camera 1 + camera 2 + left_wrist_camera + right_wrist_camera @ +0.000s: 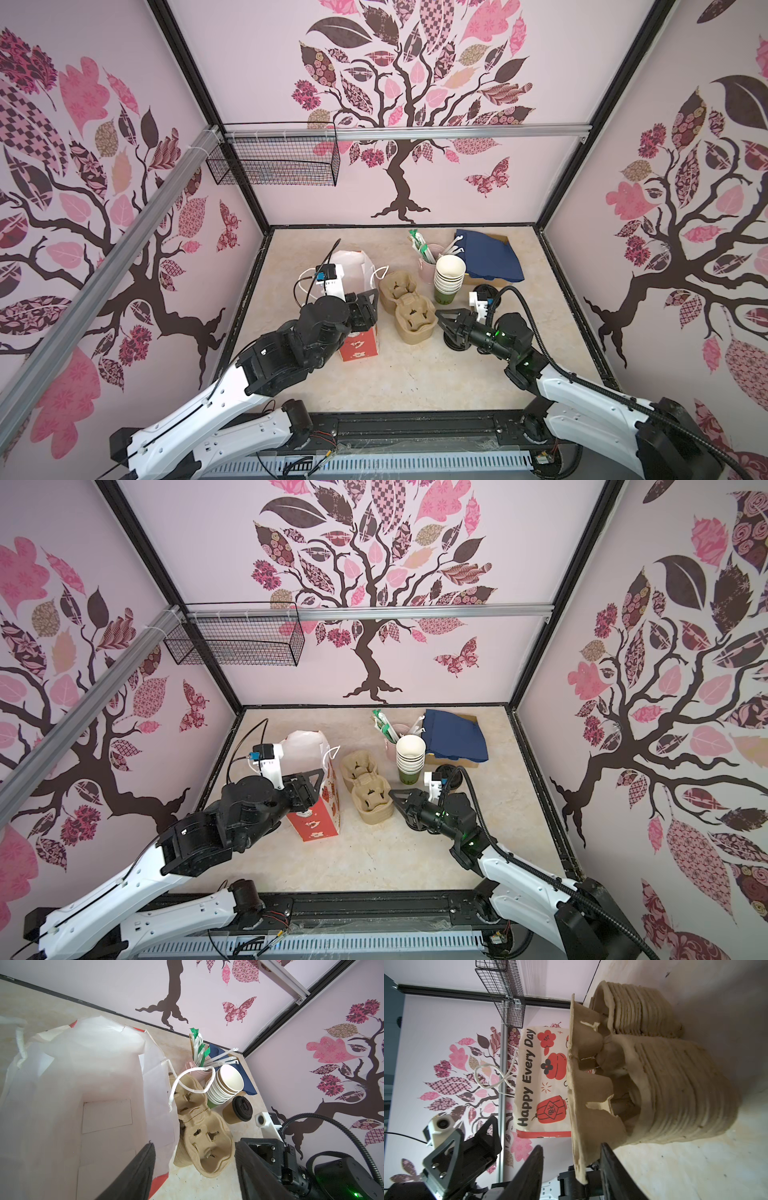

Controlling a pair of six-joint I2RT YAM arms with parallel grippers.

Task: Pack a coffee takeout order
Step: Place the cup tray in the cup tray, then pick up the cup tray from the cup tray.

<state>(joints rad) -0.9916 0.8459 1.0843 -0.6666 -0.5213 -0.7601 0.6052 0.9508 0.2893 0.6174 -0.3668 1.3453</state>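
Right hand [441, 319], released, straddles the carrier [413, 322] at its 3 o'clock rim; a shallow pinch could tear pulp or drag nested ones. Left hand [365, 309], released, at the bag [359, 347].

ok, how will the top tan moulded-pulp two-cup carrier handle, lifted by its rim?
Probably light, fairly stiff: the carrier holds its shape, part-lifted off the pulp stack. Its thin rim, ragged at the cutouts, may flex or tear.

The table [395, 374] bears a bag [361, 349], pulp carriers [413, 320], stacked cups [449, 274] and a lidded cup [234, 1113].
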